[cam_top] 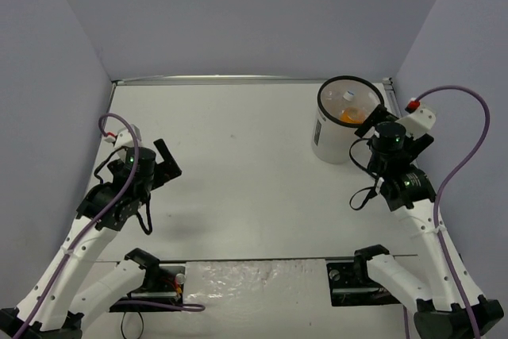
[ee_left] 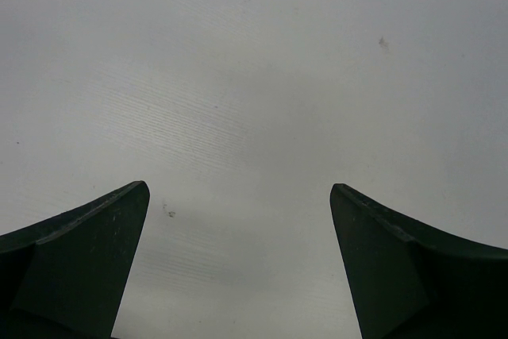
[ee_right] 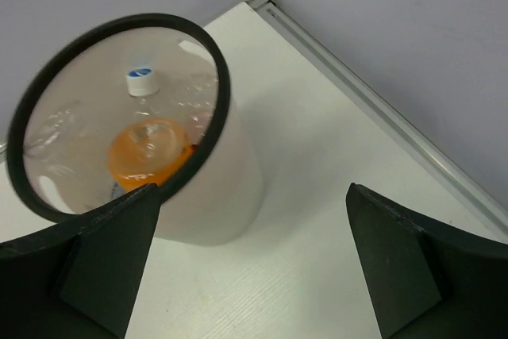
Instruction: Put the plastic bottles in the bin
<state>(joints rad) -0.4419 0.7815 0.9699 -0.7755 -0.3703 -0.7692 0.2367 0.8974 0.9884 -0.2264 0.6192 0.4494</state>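
The white bin (cam_top: 337,136) with a black rim stands at the back right; in the right wrist view its wall (ee_right: 230,188) is at the left. Inside it lie plastic bottles: a short orange one (ee_right: 149,151), (cam_top: 350,116) and a clear one with a white and blue cap (ee_right: 142,81); others are only faint clear shapes. My right gripper (ee_right: 250,267) is open and empty, just right of the bin and above the table; in the top view it (cam_top: 389,144) hangs beside the rim. My left gripper (ee_left: 238,260), (cam_top: 163,166) is open and empty over bare table at the left.
Grey walls close the table (cam_top: 238,180) at the back and both sides. A metal edge strip (ee_right: 381,109) runs along the right wall near the bin. Dark mounts (cam_top: 155,279) sit at the near edge by the arm bases.
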